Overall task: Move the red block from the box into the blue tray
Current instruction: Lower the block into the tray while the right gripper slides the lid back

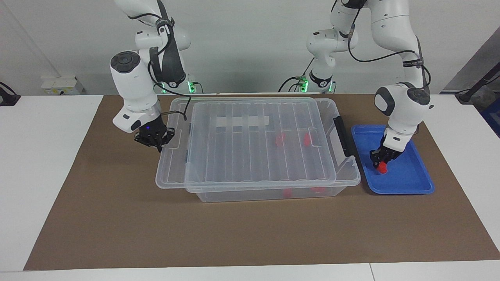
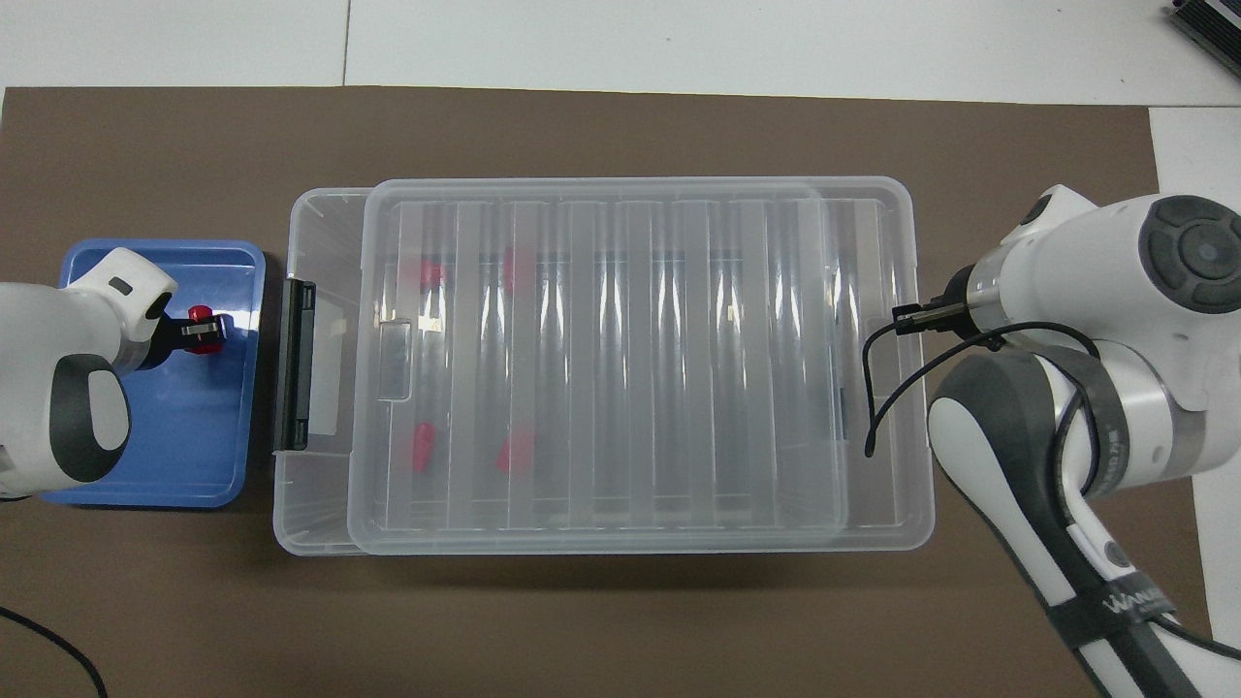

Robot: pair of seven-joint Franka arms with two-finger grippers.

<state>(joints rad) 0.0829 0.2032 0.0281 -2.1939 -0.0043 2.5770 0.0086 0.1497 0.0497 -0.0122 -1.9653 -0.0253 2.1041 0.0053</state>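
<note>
Meanwhile, the lid (image 1: 258, 142) is lying skewed over the box (image 1: 332, 183), covering four more red pieces inside, and the blue tray (image 1: 414, 183) is sitting just beside the box. The left gripper (image 1: 381, 163) is clenching the red block (image 1: 382, 168) low over the tray; the right gripper (image 1: 156, 141), closed, is gripping the lid's edge.

Counted items on a brown-matted table with two robot arms

Five red blocks: one (image 1: 382, 168) clamped in the left pincer (image 1: 381, 160) over the one blue tray (image 1: 410, 183), four (image 1: 280, 139) (image 1: 307, 139) inside the one clear box (image 1: 343, 177) beside that pincer. One clear lid (image 1: 242, 144) under the right pincer (image 1: 156, 141).
</note>
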